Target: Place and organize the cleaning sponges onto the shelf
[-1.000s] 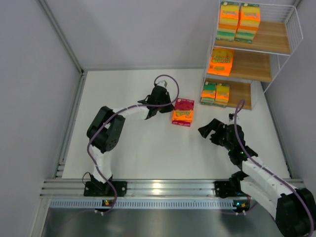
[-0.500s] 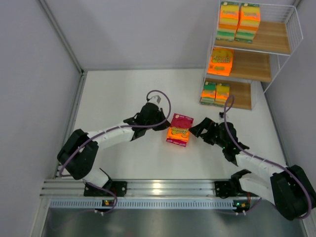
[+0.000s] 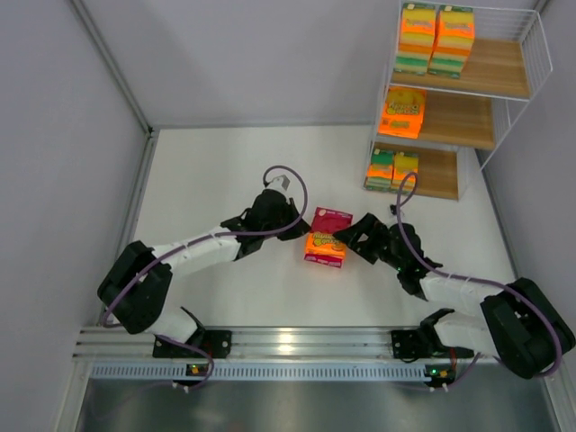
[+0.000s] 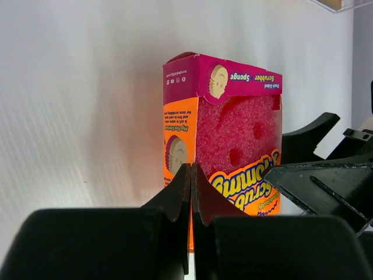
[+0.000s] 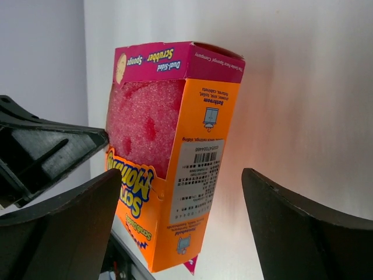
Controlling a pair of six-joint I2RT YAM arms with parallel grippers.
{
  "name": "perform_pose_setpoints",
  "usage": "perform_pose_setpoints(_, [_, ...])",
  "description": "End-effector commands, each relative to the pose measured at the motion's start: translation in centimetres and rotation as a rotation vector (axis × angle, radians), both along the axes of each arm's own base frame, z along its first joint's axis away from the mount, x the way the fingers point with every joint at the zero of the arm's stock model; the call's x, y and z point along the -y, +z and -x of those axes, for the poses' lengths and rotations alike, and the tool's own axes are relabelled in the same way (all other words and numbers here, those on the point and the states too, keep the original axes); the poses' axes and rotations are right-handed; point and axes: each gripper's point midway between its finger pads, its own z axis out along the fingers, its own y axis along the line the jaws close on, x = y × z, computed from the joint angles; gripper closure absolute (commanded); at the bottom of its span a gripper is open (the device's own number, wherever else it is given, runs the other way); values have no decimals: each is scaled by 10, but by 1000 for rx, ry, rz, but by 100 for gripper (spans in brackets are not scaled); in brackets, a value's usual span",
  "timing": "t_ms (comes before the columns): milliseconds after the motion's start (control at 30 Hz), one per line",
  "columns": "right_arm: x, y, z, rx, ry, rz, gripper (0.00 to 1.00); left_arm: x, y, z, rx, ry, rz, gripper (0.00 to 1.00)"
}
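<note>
One sponge pack point(image 3: 328, 236), orange with a magenta top, is held up off the white table between both arms. It also shows in the left wrist view point(image 4: 233, 128) and the right wrist view point(image 5: 169, 146). My left gripper point(image 3: 302, 229) is shut on the pack's left side, holding it. My right gripper point(image 3: 349, 238) is open, with its jaws either side of the pack's right end point(image 5: 182, 195), not closed on it. The shelf point(image 3: 504, 81) stands at the back right. It holds orange packs on the top point(image 3: 436, 38), middle point(image 3: 403, 110) and bottom point(image 3: 393, 169) tiers.
Grey walls close in the table on the left, back and right. The metal rail point(image 3: 297, 342) with the arm bases runs along the near edge. The shelf's white wire frame point(image 3: 537, 40) rises at the right side.
The left gripper has lifted the pack and carried it nearer and slightly left. The right gripper has moved left up to the pack and now straddles its end.
</note>
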Motion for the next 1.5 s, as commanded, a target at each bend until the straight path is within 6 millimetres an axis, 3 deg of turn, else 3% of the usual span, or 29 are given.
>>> perform_pose_setpoints(0, [-10, 28, -8, 88, -13, -93, 15, 12, 32, 1, 48, -24, 105, 100])
perform_pose_setpoints(200, [-17, 43, -5, 107, 4, -158, 28, 19, 39, 7, 48, -52, 150, 100])
perform_pose_setpoints(367, [-13, 53, -2, 120, -6, -157, 56, 22, 40, 9, 61, -68, 146, 100])
perform_pose_setpoints(433, [-11, 54, 0, 126, -4, -126, 62, 24, 42, 9, 64, -81, 150, 100])
perform_pose_setpoints(500, [-8, 63, -1, 149, -6, -106, 63, 28, 48, 9, 76, -109, 157, 94])
perform_pose_setpoints(533, [-3, 55, -1, 132, -13, -53, 64, 29, 53, 9, 88, -116, 160, 82])
perform_pose_setpoints(567, [-2, 61, -2, 145, -13, -44, 64, 28, 60, 8, 116, -122, 158, 75])
perform_pose_setpoints(633, [10, 63, -2, 154, -15, -8, 64, 22, 75, 2, 171, -100, 144, 52])
perform_pose_setpoints(667, [14, 74, -6, 174, -16, -3, 65, 16, 87, 0, 208, -85, 136, 40])
perform_pose_setpoints(767, [36, 104, -11, 237, -6, 17, 64, -8, 111, -13, 282, -20, 78, 31])
perform_pose_setpoints(933, [105, 142, -35, 297, -45, 70, 65, -42, 121, -30, 319, 31, 24, 28])
perform_pose_setpoints(1000, [122, 159, -44, 290, -35, 62, 66, -46, 120, -32, 310, 27, 33, 28])
perform_pose_setpoints(1100, [140, 188, -54, 350, -56, 17, 70, -45, 114, -32, 290, 2, 35, 28])
perform_pose_setpoints(1467, [197, 238, -71, 482, -272, 170, 67, -43, 101, -27, 263, -37, 27, 28])
